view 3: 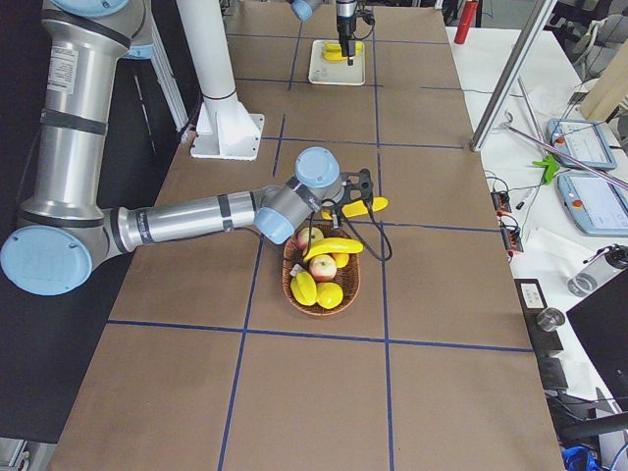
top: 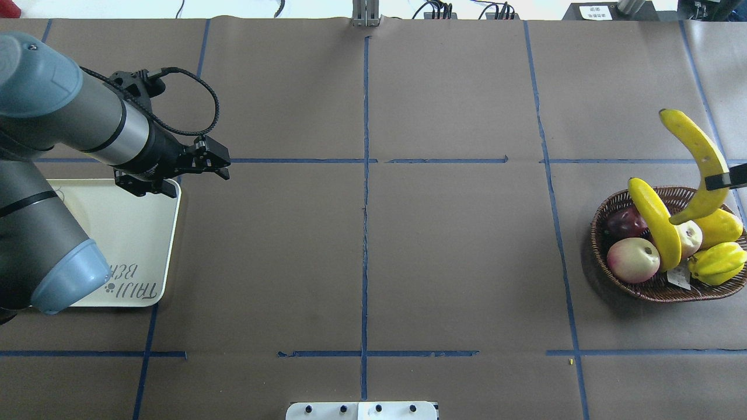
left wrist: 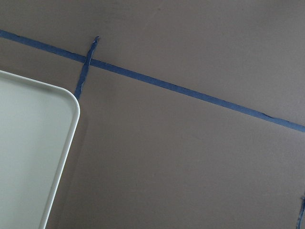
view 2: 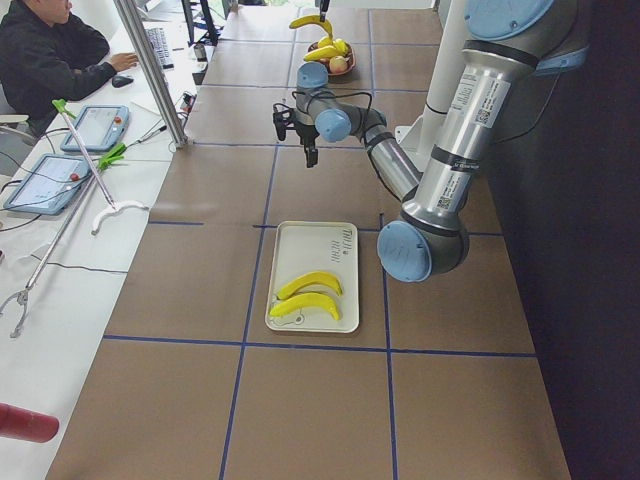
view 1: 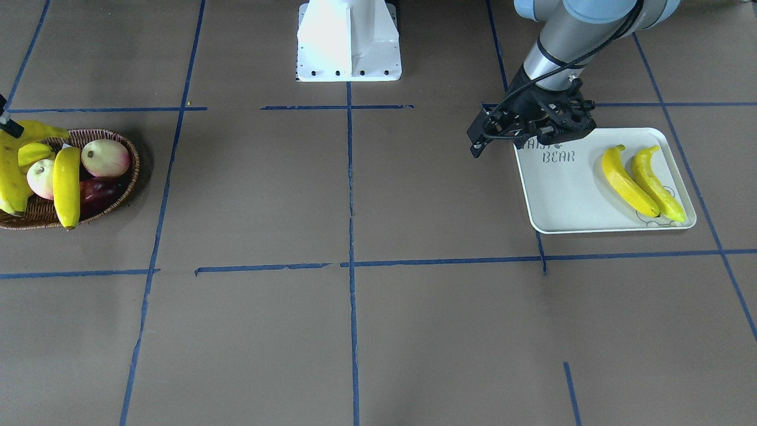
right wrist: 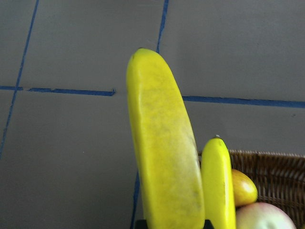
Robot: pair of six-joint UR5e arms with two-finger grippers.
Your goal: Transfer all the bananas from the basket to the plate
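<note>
The right gripper [top: 725, 179] has its jaws closed on a banana [top: 691, 146], pinching it nearer one end so most of its length sticks out beyond the grip. The fruit hangs lifted above the basket [top: 607, 274] at the counter's right end. Its lower tip is just over a second banana [top: 656, 227], which lies across the other fruit [top: 633, 259] in the basket. The plate [view 1: 568, 195] sits well apart, at the counter's left end, with two bananas [view 1: 628, 180] side by side on the half nearer that end. The left gripper [top: 220, 167] hovers by the plate's edge facing the counter's middle, holding nothing; its jaws are parted wide. With an off-centre grip on smooth curved skin, the fruit may swivel or slip during the long carry. The arms may also crowd each other at the plate, and a careless drop could roll off the fruit already there.
</note>
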